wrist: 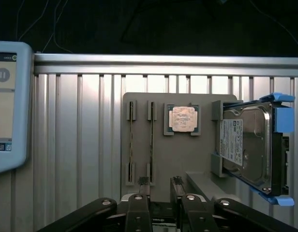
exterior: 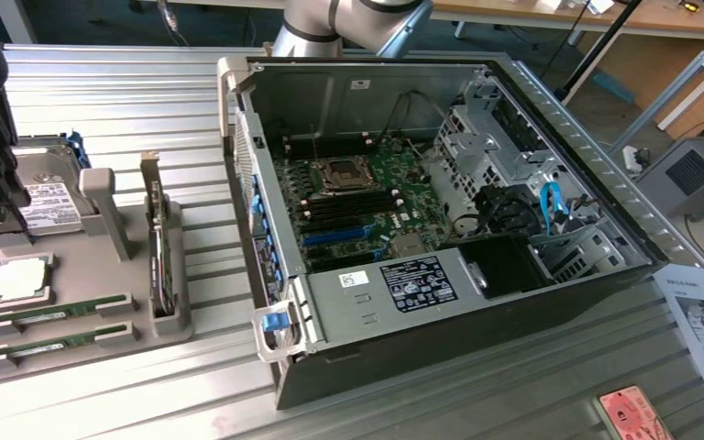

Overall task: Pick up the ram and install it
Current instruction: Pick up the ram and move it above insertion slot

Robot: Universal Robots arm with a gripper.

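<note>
The gripper (wrist: 161, 187) hung with its jaws partly open and empty; between the fingertips (wrist: 144, 183) I could see nothing but grey tray (wrist: 161, 159). It was poised high over the tray. The fingertips sat well clear of the ram (wrist: 151, 142).

The ram stood on its thin edge, each end caught in a small slotted post. I took that to be deliberate: upright like that, it offered its two flat faces to jaws coming from above. A twin stick (wrist: 131, 142) stood just beside it, parallel, in posts of its own.

Next along the tray a processor (wrist: 183, 119) lay flat in a square pocket. Past that a hard drive (wrist: 245, 145) in a blue carrier leaned in brackets, so each part had its own seat and couldn't slide on the ribbed table (wrist: 76, 145). A tablet (wrist: 6, 106) sat apart from the tray, on the side away from the drive.

Well apart, toward the exterior view's right, the case (exterior: 450, 344) lay on its side with the panel off. That left the motherboard (exterior: 383, 174) facing up and its slots (exterior: 355, 206) open to a straight descent. The ram was not yet lifted.
</note>
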